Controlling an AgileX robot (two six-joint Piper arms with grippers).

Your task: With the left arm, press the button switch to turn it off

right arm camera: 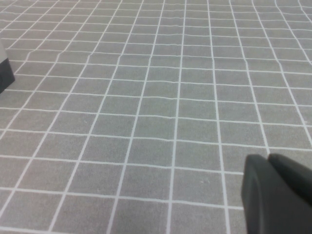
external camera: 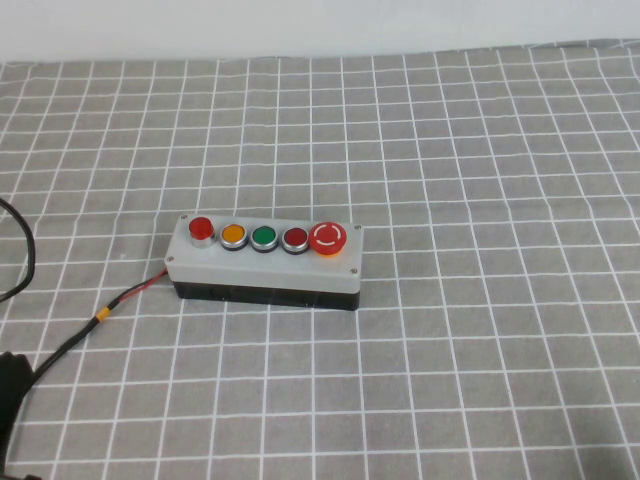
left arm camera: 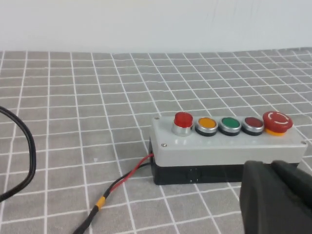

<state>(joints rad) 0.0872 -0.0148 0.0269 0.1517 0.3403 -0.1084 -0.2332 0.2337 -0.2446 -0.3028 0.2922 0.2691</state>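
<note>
The button switch (external camera: 201, 229) is a small raised bright-red round button with a pale collar. It sits at the left end of the grey five-button box (external camera: 265, 270) in the middle of the table. In the left wrist view, the button switch (left arm camera: 183, 120) stands on the box (left arm camera: 229, 148). My left gripper (left arm camera: 271, 165) is shut and empty, high up in front of the box and well to its left, apart from the button. Only a bit of the left arm (external camera: 8, 400) shows at the high view's bottom left. My right gripper (right arm camera: 268, 157) is shut and empty above bare cloth.
On the box, an orange (external camera: 233, 236), a green (external camera: 264, 237), a flat dark-red (external camera: 295, 238) and a large red mushroom button (external camera: 328, 238) follow in a row. A red-black wire (external camera: 103, 315) leaves the box's left end. A black cable (external camera: 25, 260) loops at the left. A grey checked cloth (external camera: 480, 350) covers the table.
</note>
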